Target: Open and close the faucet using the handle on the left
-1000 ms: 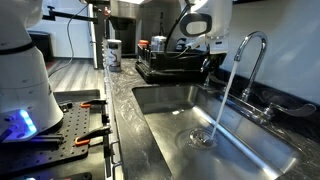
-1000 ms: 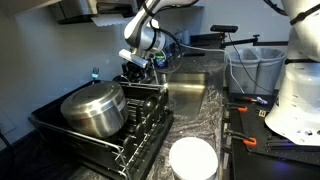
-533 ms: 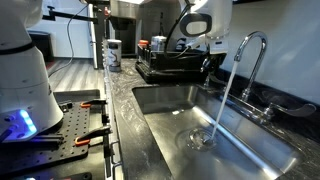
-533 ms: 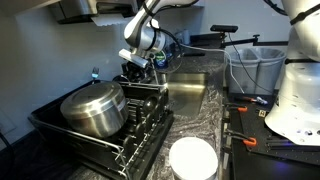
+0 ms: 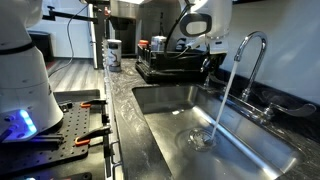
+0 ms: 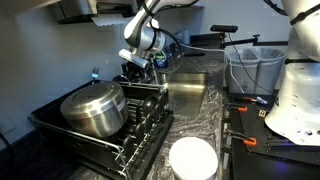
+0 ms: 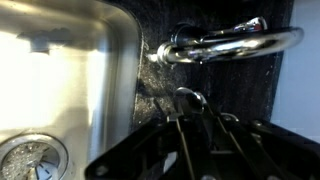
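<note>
The faucet [image 5: 251, 42] is a tall chrome gooseneck at the back of the sink, and water runs from its spout into the basin. In the wrist view its spout [image 7: 236, 44] lies across the top. The small chrome handle [image 7: 188, 96] sits just below it, between my dark fingers. My gripper [image 7: 190, 108] is closed around this handle. In both exterior views the gripper [image 5: 212, 63] [image 6: 137, 68] hangs low beside the dish rack and hides the handle. The matching second handle [image 5: 266, 113] stands free on the faucet's other side.
The steel sink [image 5: 180, 125] has a drain [image 7: 30, 160]. A black dish rack [image 6: 125, 135] holding a large steel pot [image 6: 95, 108] stands right next to the gripper. A white round container [image 6: 192, 160] sits on the counter. A white robot base [image 6: 300, 85] stands beside the sink.
</note>
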